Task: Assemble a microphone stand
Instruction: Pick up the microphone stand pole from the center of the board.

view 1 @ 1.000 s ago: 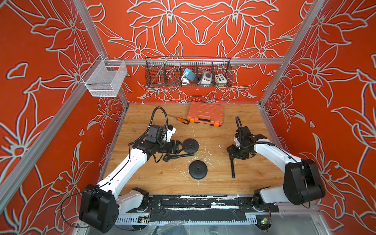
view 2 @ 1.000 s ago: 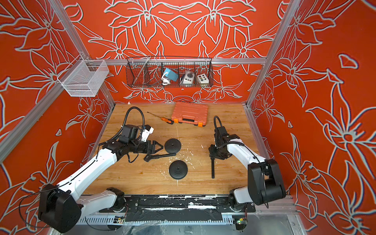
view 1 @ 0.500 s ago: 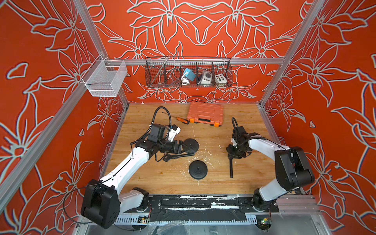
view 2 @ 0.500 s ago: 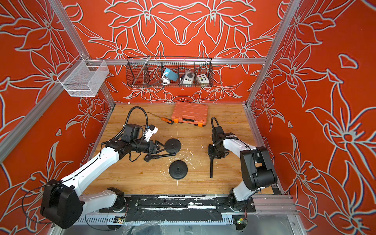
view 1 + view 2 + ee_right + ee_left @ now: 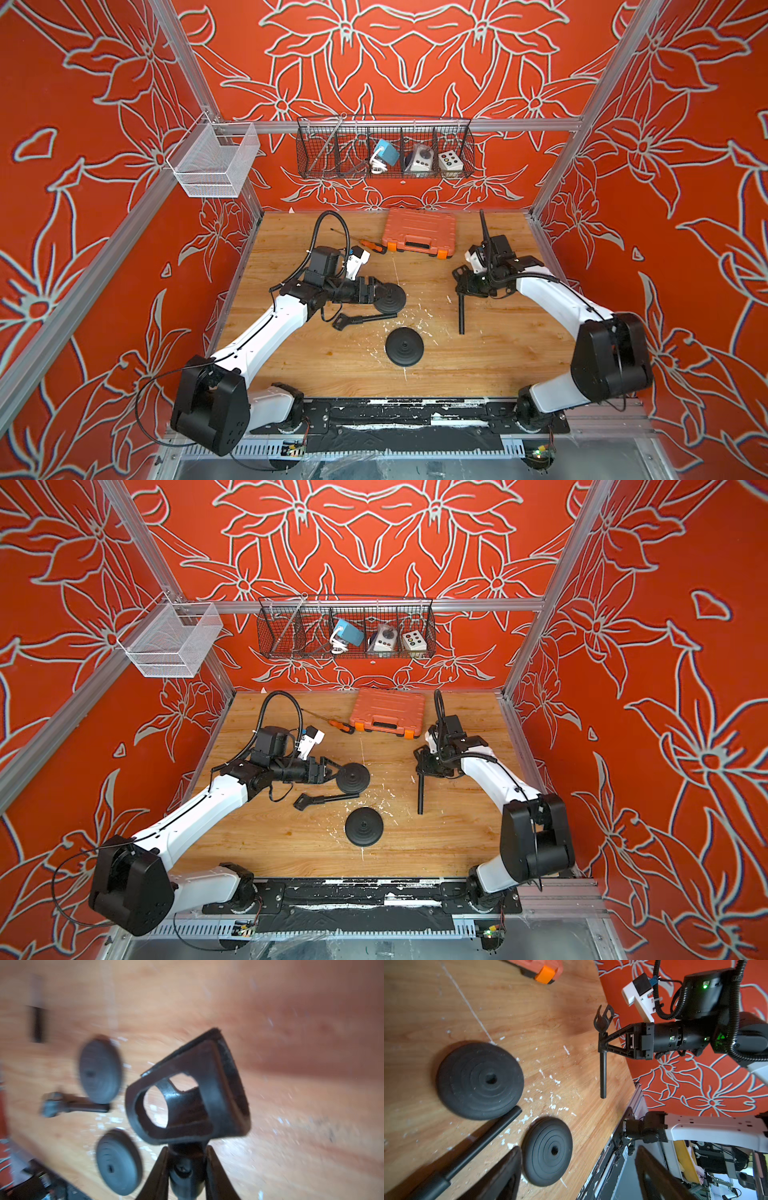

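Two black round bases lie on the wooden table in both top views, the farther base [image 5: 390, 296] [image 5: 353, 777] and the nearer base [image 5: 404, 346] [image 5: 364, 826]. A loose pole with a clip [image 5: 361, 319] lies flat between them, its end by the farther base [image 5: 479, 1080]. My left gripper [image 5: 371, 291] [image 5: 577, 1178] is open, turned on its side just left of the farther base, holding nothing. My right gripper [image 5: 465, 286] [image 5: 188, 1167] is shut on a second pole [image 5: 461, 311] [image 5: 602, 1072], just below its microphone clip [image 5: 187, 1093]. I cannot tell whether this pole's low end touches the table.
An orange tool case [image 5: 419, 236] and a screwdriver [image 5: 372, 245] lie at the back of the table. A black wire basket [image 5: 384, 149] hangs on the back wall, a white mesh basket [image 5: 214, 162] at the left corner. White flecks dot the table's middle.
My left gripper has moved only a little, still beside the farther base. The right gripper has closed on the pole under its clip and shifted left and back, taking the pole along.
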Motion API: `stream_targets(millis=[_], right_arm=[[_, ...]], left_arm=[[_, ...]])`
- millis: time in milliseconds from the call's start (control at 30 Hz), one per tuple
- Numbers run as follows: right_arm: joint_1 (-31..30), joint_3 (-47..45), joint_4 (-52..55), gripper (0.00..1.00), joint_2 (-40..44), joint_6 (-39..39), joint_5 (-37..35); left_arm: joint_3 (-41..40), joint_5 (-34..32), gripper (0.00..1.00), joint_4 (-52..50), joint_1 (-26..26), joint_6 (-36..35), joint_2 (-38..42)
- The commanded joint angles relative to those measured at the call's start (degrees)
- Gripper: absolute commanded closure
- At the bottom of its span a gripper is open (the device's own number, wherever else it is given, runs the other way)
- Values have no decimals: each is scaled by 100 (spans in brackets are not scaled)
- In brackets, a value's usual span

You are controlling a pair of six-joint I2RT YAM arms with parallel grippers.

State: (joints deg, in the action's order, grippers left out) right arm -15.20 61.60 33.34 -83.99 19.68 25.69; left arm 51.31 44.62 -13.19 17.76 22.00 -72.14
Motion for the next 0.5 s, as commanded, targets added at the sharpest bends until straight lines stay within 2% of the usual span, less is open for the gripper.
stream_targets(millis=[0,167,467], right_arm=[[-51,199,-890,84,226,-364,1145],[-58,517,-1520,87,81,-547,2388],[-154,616,-2947,88,110,-26,3658]], left_arm=[[334,569,18,773,67,-26,-141],[622,899,22,1046,189,-374,-330],[892,1318,24,1571,516,-435,-735]])
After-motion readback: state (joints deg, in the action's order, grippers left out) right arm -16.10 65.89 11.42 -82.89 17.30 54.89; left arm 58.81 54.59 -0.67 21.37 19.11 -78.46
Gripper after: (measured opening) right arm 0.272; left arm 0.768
